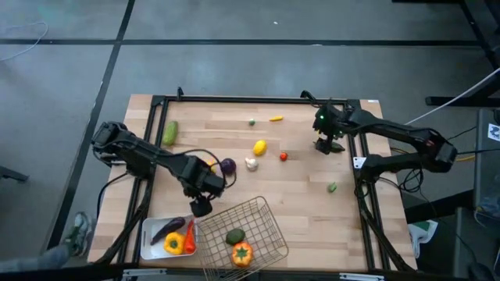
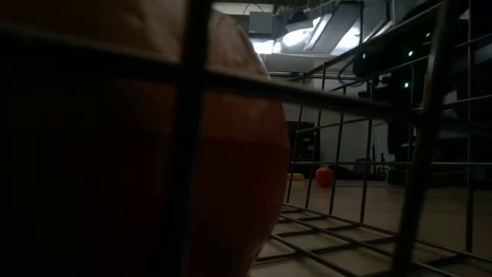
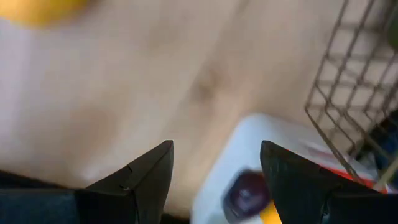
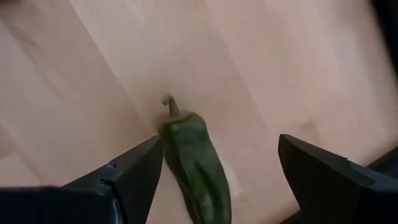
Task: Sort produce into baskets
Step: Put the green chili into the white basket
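Near the table's front edge you see the left gripper (image 1: 201,207) with jaws apart and empty, above the bare wood (image 3: 124,93) just behind the white tray (image 1: 148,231) and the wire basket (image 1: 262,215). Your tray holds an eggplant (image 1: 167,229), a yellow pepper (image 1: 173,243) and a red piece (image 1: 189,235); your basket holds an orange pepper (image 1: 241,253) and a green piece (image 1: 234,236). Toward the back right corner, the right gripper (image 1: 328,144) hangs with jaws apart over a green pepper (image 4: 196,165), not grasping it.
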{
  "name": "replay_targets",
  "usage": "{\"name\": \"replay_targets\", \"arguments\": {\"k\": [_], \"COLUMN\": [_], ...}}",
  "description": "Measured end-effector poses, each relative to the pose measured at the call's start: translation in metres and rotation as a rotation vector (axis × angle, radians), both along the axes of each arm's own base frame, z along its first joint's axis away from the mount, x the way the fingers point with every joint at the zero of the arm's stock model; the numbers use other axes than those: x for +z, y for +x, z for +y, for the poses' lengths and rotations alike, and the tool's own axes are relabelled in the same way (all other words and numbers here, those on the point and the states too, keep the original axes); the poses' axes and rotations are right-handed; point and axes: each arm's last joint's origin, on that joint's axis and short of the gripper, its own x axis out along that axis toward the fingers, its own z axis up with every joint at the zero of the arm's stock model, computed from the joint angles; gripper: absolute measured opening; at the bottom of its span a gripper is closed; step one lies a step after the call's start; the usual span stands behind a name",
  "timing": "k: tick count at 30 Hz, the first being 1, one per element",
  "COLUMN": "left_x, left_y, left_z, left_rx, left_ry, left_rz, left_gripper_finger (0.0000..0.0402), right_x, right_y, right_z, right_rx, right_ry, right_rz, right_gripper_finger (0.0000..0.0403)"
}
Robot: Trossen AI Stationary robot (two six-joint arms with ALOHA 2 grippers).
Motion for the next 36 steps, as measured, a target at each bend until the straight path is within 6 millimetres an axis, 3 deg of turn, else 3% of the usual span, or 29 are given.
{"name": "replay_targets", "arguments": {"k": [6,14,26,30,36], "left_x": [0.01,0.013,0.019,0.021,0.025], "left_y": [0.003,0.018,0.042,0.047,0.053], "left_z": [0.029,0.059,0.083,0.085,0.083], "left_rx": [-0.018,-0.081,-0.145,-0.171,-0.137], "left_ry": [0.091,0.113,0.148,0.161,0.158], "left_rz": [-0.093,-0.232,-0.492,-0.547,-0.621], "left_gripper_finger": [0.0237,0.0237,0.0237,0.0237,0.0237], "right_x": [-0.02,-0.032,-0.056,-0.059,-0.059], "right_y": [0.003,0.007,0.013,0.014,0.015], "right_z": [-0.009,-0.012,-0.015,-0.016,-0.017], "right_rx": [-0.008,0.038,0.06,0.061,0.061], "right_ry": [0.078,0.108,0.205,0.215,0.205], "right_rz": [0.104,0.166,0.243,0.255,0.241], "right_gripper_finger": [0.0314,0.0314,0.0313,0.0284,0.0203]}}
